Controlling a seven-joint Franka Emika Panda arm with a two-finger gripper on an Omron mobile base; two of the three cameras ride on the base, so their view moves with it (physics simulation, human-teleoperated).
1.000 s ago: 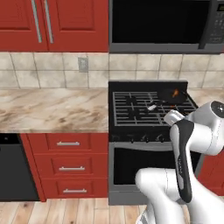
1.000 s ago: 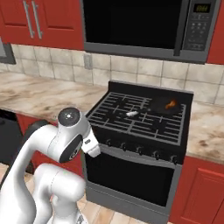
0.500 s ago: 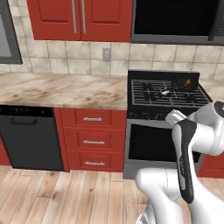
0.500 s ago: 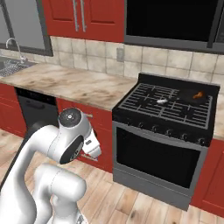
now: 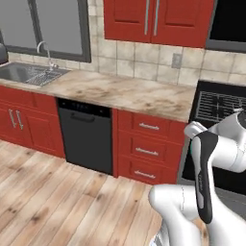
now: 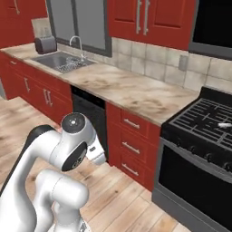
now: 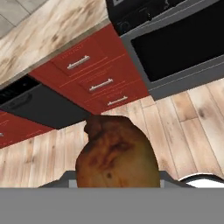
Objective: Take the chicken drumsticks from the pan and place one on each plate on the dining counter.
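Cabinets (image 5: 158, 19) in red ran along the far wall above a marbled worktop (image 5: 120, 93); below it sat a black dishwasher (image 5: 86, 137) and a stack of red drawers (image 5: 146, 151); the black stove (image 6: 199, 149) stood to the right with its grates showing, and a pale handle tip (image 6: 224, 124), presumably the pan's, lay on them, though the pan itself was too cut off to make out; a steel sink (image 6: 63, 62) with its tap and a toaster (image 6: 44, 44) sat far off to the left; the white arm (image 5: 211, 158) was folded in close over the wooden floor (image 5: 53, 192).

From the hand view, one chicken drumstick (image 7: 116, 155) was clamped in the gripper (image 7: 117, 177), its thick orange-brown end bulging up between the jaws and hiding the fingertips, hanging above the floorboards in front of the drawers.

I judged the task barely begun: one drumstick was lifted from the pan and in transit, none yet on a plate; carrying it to the dining counter, setting it down, then fetching the second drumstick all remained.
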